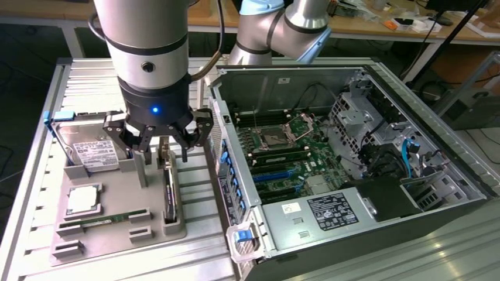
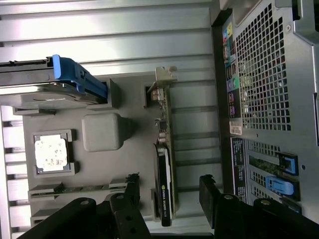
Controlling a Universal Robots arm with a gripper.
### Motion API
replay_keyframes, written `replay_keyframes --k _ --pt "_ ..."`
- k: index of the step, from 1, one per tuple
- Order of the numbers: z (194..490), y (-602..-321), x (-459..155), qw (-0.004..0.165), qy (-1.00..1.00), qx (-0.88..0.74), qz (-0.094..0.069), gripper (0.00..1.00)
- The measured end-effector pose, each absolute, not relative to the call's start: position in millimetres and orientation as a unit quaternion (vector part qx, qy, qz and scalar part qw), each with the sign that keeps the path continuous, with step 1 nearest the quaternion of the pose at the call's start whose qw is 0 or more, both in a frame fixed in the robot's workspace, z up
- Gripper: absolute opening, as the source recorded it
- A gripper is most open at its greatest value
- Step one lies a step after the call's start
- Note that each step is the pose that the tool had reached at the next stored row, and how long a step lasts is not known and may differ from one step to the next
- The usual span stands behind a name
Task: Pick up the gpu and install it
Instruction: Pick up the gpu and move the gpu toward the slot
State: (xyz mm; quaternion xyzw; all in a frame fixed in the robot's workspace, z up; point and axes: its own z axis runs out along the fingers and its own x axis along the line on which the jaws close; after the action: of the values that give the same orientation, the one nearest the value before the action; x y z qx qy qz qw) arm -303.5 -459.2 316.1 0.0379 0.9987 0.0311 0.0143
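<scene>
The arm [image 1: 144, 35] is smooth silvery metal with a soft sheen, banded in black. The gripper [image 1: 161, 153] is matt black, its fingers [image 2: 132, 191] dull and hard-edged. The gpu [image 1: 170, 196] is a green circuit board with a glossy black plastic cooler [image 2: 163, 199] and a bare bright metal bracket [image 2: 166, 74] at 1 end. The tray [image 1: 117, 193] is matt grey plastic. The table [image 1: 78, 88] is ribbed aluminium that catches the light. The computer case [image 1: 289, 82] is dull grey sheet metal. The hard drive [image 1: 98, 153] is shiny metal with a white paper label, in a smooth blue plastic frame [image 2: 75, 74]. The chip [image 1: 82, 201] has a silvery metal lid. The bench [image 1: 211, 17] looks like pale wood.
</scene>
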Motion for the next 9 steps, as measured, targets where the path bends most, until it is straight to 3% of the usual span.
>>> replay_keyframes --k 9 --pt "316.1 -464.5 -303.5 0.014 0.999 0.038 0.031 0.60"
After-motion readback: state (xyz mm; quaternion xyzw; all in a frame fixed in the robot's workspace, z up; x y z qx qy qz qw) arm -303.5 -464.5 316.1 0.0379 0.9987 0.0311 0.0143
